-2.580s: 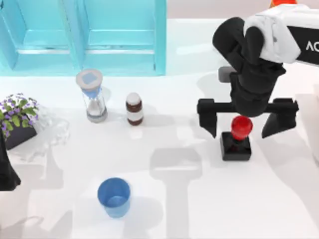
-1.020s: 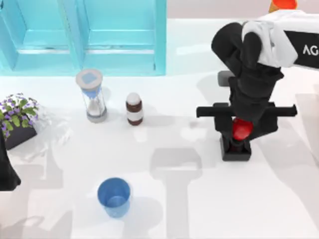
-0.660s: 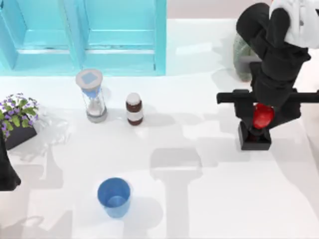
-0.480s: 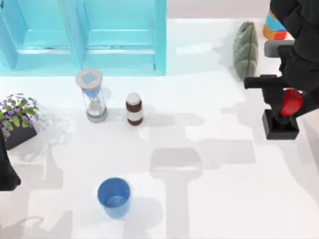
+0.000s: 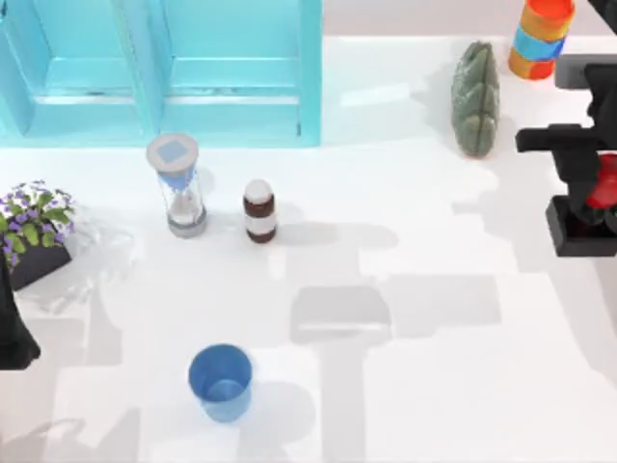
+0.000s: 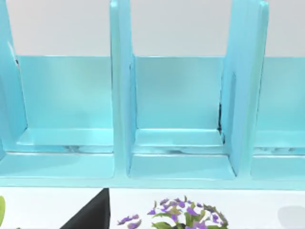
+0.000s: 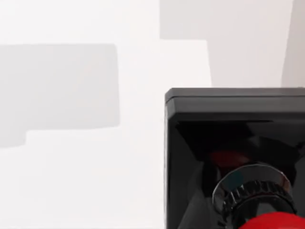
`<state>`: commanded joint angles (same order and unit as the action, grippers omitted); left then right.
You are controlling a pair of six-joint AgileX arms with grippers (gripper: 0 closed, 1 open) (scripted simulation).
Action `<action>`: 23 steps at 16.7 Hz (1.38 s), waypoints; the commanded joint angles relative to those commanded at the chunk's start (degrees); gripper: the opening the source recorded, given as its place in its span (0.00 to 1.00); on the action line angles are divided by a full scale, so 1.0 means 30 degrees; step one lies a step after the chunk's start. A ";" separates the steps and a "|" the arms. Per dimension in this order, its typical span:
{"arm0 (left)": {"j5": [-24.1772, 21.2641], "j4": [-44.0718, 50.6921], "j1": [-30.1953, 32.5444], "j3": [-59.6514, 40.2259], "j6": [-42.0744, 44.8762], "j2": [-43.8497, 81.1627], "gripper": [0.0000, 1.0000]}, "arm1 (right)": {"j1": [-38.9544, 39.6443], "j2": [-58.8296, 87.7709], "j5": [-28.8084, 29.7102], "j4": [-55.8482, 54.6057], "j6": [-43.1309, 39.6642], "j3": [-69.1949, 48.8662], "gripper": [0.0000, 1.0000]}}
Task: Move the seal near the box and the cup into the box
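Red-knobbed seal point(image 5: 590, 214) pinched between right jaws point(image 5: 600, 188), far right table edge, cup point(image 5: 221, 382) well apart

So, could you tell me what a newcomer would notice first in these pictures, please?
Probably the right gripper at the table's right edge, shut on the seal with its red knob. Next, the big turquoise box along the far left, and the blue cup standing alone near the front.

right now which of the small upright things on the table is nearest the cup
The brown bottle with the white cap. It stands just up and right of the cup; the hourglass is slightly farther, and the seal in the right hand is far right.
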<state>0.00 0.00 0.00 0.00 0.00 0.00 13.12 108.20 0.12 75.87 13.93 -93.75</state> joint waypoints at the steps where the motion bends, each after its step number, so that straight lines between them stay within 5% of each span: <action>1: 0.0000 0.0000 0.0000 0.0000 0.0000 0.0000 1.00 | -0.0088 -0.0262 -0.0005 0.0097 -0.0075 0.0133 0.00; 11: 0.0000 0.0000 0.0000 0.0000 0.0000 0.0000 1.00 | -0.0658 -0.2364 -0.0020 0.0933 -0.0702 0.1295 0.00; 23: 0.0000 0.0000 0.0000 0.0000 0.0000 0.0000 1.00 | -0.0680 -0.2080 -0.0021 -0.3817 -0.0667 0.5791 0.00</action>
<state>0.00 0.00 0.00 0.00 0.00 0.00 11.08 101.96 0.06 64.42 11.92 -76.38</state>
